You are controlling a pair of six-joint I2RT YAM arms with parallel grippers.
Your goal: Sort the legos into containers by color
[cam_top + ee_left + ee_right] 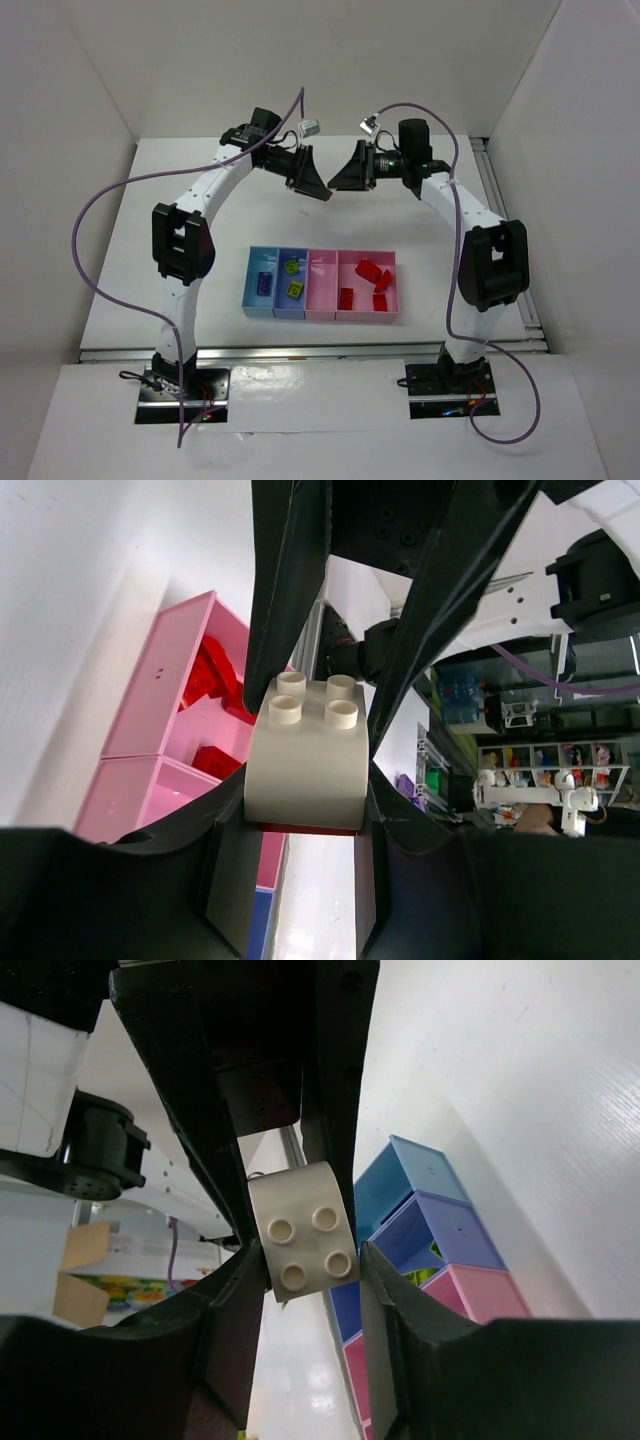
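Note:
My left gripper (322, 192) and right gripper (334, 184) meet tip to tip, raised over the far middle of the table. Between them is a pale cream-pink lego (305, 770) with four studs and a thin red piece (305, 829) under it. My left gripper (305, 820) is shut on its red-bottomed end. My right gripper (312, 1270) is shut on the stud end of the pale lego (305, 1235). The light blue tray (255, 300) holds a dark blue lego (264, 283). The darker blue tray (285, 305) holds two yellow-green legos (295, 289). The narrow pink tray (322, 285) looks empty. The wider pink tray (362, 295) holds several red legos (368, 270).
The four trays stand in a row near the table's front middle, well below the grippers. White walls enclose the table at the back and both sides. Purple cables loop off both arms. A metal rail (495, 190) runs along the right edge.

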